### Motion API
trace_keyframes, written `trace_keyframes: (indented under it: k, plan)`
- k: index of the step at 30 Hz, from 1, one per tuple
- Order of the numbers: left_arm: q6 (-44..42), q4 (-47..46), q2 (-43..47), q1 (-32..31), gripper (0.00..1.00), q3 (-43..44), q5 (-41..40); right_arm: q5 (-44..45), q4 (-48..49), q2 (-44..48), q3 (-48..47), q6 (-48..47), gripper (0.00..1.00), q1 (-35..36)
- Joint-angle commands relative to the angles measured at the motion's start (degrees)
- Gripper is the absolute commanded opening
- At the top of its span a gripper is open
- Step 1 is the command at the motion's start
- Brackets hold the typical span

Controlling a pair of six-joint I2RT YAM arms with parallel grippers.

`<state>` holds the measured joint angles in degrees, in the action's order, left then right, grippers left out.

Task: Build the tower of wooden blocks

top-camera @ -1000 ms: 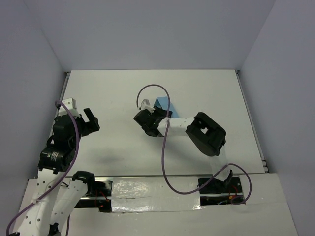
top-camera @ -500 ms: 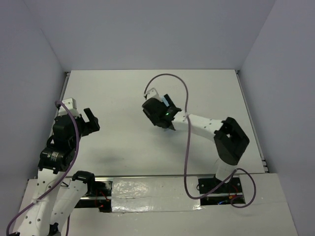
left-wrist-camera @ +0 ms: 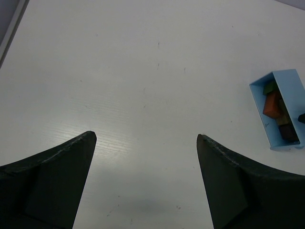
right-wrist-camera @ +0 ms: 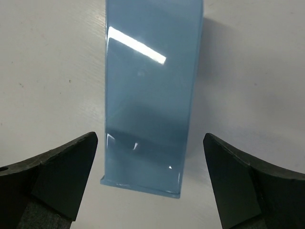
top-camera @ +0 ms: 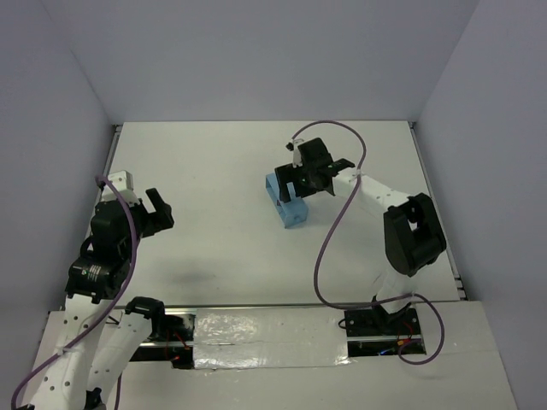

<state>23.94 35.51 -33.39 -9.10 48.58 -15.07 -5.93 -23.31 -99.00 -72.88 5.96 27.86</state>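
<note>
Visible wood blocks [left-wrist-camera: 273, 105] sit inside the light-blue tray [left-wrist-camera: 286, 78] near table centre; no tower started. They lie in a row along the tray's long axis, which in the top view runs far-left to near-right. Single-block orientation is too small to tell.

Over the tray hovers the right gripper [right-wrist-camera: 150, 138], jaws wide apart, holding nothing. Its camera shows only a glossy blue face, possibly the tray's outer side. Well apart from the tray, the left gripper [left-wrist-camera: 146, 136] is likewise spread and empty.

Judgement: blocks are light, rigid, smooth wood and tip easily. Pinch one at a time from above, across two flat opposite faces.
</note>
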Motion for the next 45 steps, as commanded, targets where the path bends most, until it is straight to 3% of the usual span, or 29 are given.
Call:
trace_keyframes:
  k: [1, 11, 13, 17, 23, 31, 38, 45]
  plan:
    - [-1.18, -2.72, 0.08, -0.21, 1.0, -0.15, 1.01, -5.06, 0.02, -2.76, -4.19, 0.02, 1.0, 0.27]
    - [-1.44, -3.07, 0.25, -0.13, 0.99, -0.32, 1.89, -0.22, 0.28, -7.52, -6.92, -0.24, 0.98, 0.88]
    - [-1.44, -2.99, 0.25, -0.21, 0.99, -0.24, 1.97, -0.39, -0.06, -7.7, -6.92, -0.59, 0.89, 1.41]
    - [-1.44, -2.9, 0.34, -0.21, 0.99, -0.32, 1.8, 2.76, -1.39, -8.31, -7.63, -1.65, 0.62, 3.78]
    - [-1.44, -2.99, 0.6, -0.21, 0.99, -0.41, 1.97, 10.67, -2.27, -6.39, -5.7, -0.6, 0.51, 5.01]
    - [-1.36, -2.99, 0.78, -0.13, 0.99, -0.33, 1.98, 25.06, -4.28, -3.39, -6.04, -0.33, 0.48, 10.89]
    - [-1.44, -2.99, 0.96, -0.21, 0.99, -0.41, 1.97, 43.86, -9.02, -7.77, -8.85, 0.37, 0.48, 17.75]
    - [-1.36, -2.99, 1.04, -0.13, 1.0, -0.41, 1.97, 52.69, -12.28, -12.35, -11.58, 2.04, 0.48, 21.89]
